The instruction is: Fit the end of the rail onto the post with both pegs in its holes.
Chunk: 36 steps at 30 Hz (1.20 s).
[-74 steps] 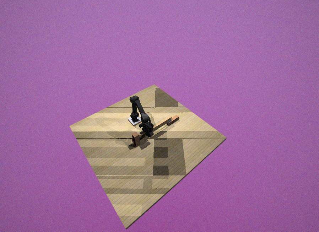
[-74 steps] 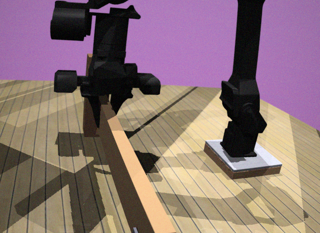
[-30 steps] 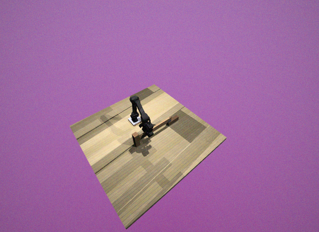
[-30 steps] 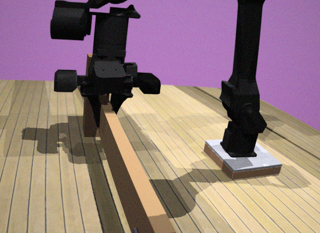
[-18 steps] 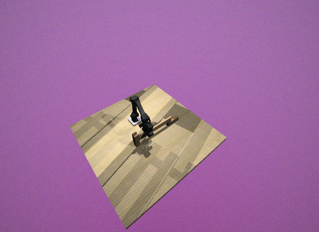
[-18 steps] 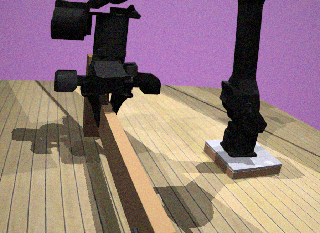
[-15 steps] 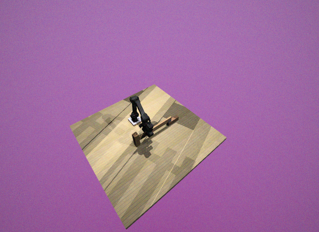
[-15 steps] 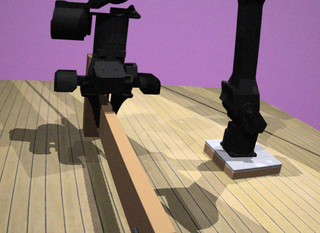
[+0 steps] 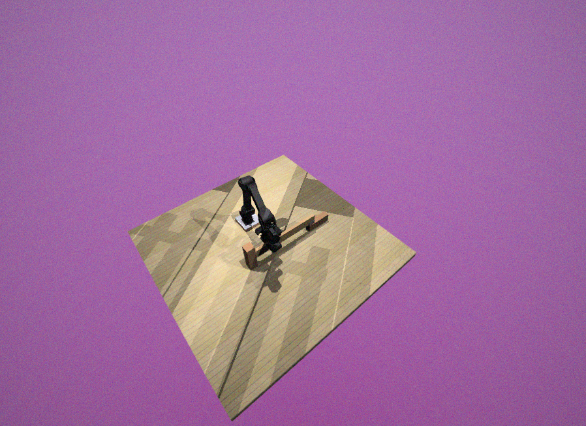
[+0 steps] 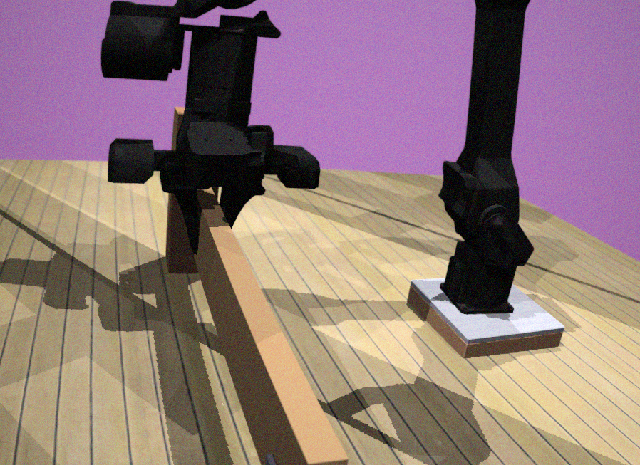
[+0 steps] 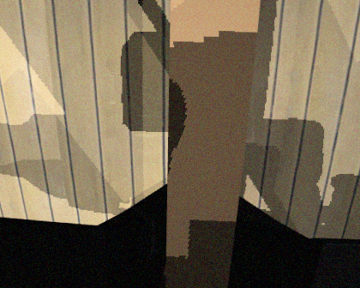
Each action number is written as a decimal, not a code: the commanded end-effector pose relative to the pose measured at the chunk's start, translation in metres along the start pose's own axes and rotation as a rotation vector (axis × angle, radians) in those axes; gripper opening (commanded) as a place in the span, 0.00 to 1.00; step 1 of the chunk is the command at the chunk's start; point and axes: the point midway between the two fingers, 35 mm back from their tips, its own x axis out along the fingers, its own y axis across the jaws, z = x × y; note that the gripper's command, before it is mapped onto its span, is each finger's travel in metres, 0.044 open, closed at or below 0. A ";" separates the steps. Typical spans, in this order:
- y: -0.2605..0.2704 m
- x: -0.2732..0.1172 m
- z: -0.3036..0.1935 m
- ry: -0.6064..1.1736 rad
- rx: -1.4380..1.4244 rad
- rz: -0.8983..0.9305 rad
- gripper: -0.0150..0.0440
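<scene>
The long wooden rail (image 9: 295,228) (image 10: 269,325) (image 11: 213,129) runs from the bracket (image 9: 310,224) on the low footboard block (image 9: 322,218) toward the short upright post (image 9: 249,256) (image 10: 180,248). My gripper (image 10: 212,238) (image 11: 195,192) points down and is shut on the rail near its post end, one finger on each side. The rail is held off the table and looks about level in the exterior view. Its far end appears to sit in the bracket. The fingers and gripper body hide the rail's post end, the pegs and the holes; I cannot tell whether rail and post touch.
The arm's base stands on a pale plate (image 9: 243,226) (image 10: 522,323) to one side of the rail. The post rises behind the gripper in the exterior view, close to it. Shadows of the arm and rail fall across the wooden table (image 9: 293,317) (image 10: 51,398).
</scene>
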 end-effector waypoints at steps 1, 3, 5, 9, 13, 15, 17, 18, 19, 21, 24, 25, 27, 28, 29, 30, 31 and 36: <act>0.000 0.000 -0.003 0.007 -0.002 -0.002 0.25; 0.000 -0.001 -0.003 0.007 -0.002 -0.002 0.25; 0.000 -0.001 -0.004 0.007 -0.002 -0.002 0.25; 0.000 -0.001 -0.005 0.007 -0.002 -0.002 0.25; 0.000 -0.001 -0.006 0.007 -0.002 -0.002 0.25; 0.000 -0.001 -0.007 0.007 -0.002 -0.002 0.25; 0.000 -0.001 -0.007 0.007 -0.002 -0.002 0.25; 0.000 -0.001 -0.008 0.007 -0.002 -0.002 0.25; 0.000 -0.001 -0.008 0.007 -0.002 -0.002 0.25; 0.000 -0.001 -0.009 0.008 -0.002 -0.002 0.25; 0.000 -0.001 -0.007 0.005 0.001 -0.002 0.30; 0.000 -0.001 -0.007 0.005 0.001 -0.002 0.34; 0.000 -0.001 -0.007 0.005 0.001 -0.002 0.43; 0.000 -0.001 -0.007 0.005 0.001 -0.002 0.48; 0.000 -0.001 -0.007 0.005 0.001 -0.002 0.52; 0.000 -0.001 -0.007 0.005 0.001 -0.002 0.57; 0.000 -0.001 -0.007 0.005 0.001 -0.002 0.61; 0.000 -0.001 -0.007 0.005 0.001 -0.002 0.83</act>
